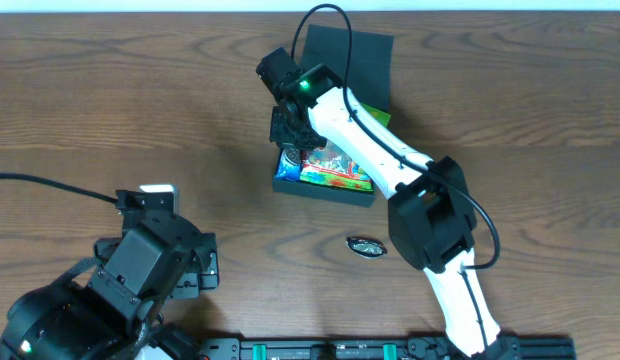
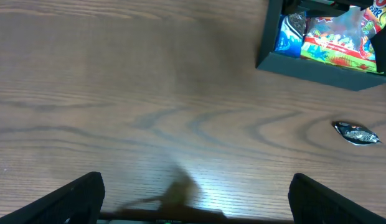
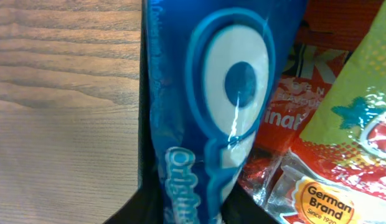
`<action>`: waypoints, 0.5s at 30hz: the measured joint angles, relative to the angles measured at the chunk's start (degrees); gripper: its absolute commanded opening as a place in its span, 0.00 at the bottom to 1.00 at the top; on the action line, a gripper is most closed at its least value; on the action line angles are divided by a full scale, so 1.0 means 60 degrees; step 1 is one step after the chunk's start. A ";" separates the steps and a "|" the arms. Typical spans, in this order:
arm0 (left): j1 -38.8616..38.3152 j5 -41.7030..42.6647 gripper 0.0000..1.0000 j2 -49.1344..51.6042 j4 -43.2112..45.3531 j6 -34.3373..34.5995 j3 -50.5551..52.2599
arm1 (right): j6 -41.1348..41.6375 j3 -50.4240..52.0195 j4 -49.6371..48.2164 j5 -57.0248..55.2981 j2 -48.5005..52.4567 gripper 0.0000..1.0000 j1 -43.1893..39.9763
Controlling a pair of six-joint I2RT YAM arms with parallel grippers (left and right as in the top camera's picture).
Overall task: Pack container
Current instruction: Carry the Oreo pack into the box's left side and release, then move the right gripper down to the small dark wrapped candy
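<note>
Wooden table (image 1: 110,110): our dark square cardboard box (image 1: 325,192) part-filled; silver foil sweet (image 1: 367,246) beside it, unpacked.
Right gripper (image 1: 293,142): releasing blue plastic packet (image 3: 205,124).
Left gripper (image 2: 193,199): jaws apart, empty.

You have one dark matte square cardboard box (image 1: 323,190) beneath the right gripper (image 1: 293,140). Three packets show there: one blue glossy packet (image 3: 211,112), one red packet (image 3: 317,62), one yellow-green packet (image 3: 358,93). One small silver foil-wrapped piece (image 1: 367,246) lies nearby.

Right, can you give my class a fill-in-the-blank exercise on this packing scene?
1. The lid of the box is ___.
2. The right gripper is releasing a packet coloured ___.
3. One small sweet lies outside the box, on the ___.
4. The left gripper holds ___.
Missing words: open, blue, table, nothing.
</note>
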State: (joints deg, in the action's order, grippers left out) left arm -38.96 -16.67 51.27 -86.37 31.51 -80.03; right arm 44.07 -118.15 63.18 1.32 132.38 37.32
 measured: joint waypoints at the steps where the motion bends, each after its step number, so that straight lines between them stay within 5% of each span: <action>1: 0.0000 0.0000 0.95 0.0000 -0.0004 0.0000 0.0000 | 0.0007 0.0000 0.0000 0.0000 0.0000 0.32 0.0000; 4: 0.0000 0.0000 0.95 0.0000 0.0000 0.0000 0.0000 | 0.0040 0.0000 0.0076 -0.0025 0.0000 0.55 0.0000; 5: 0.0000 0.0000 0.95 0.0000 0.0000 0.0000 0.0000 | 0.0029 0.0000 0.0182 -0.0084 0.0000 0.80 -0.0004; 7: 0.0000 0.0000 0.95 0.0004 0.0000 0.0000 0.0000 | 0.0051 0.0000 0.0390 -0.0288 0.0000 0.99 -0.0018; 15: 0.0000 0.0000 0.95 0.0000 0.0000 0.0000 0.0000 | -0.0135 -0.0015 0.0721 -0.0295 -0.0605 0.99 -0.0047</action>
State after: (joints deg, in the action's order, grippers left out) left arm -38.96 -16.67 51.27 -86.37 31.51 -80.03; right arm 43.27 -118.24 67.51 -0.45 128.75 37.04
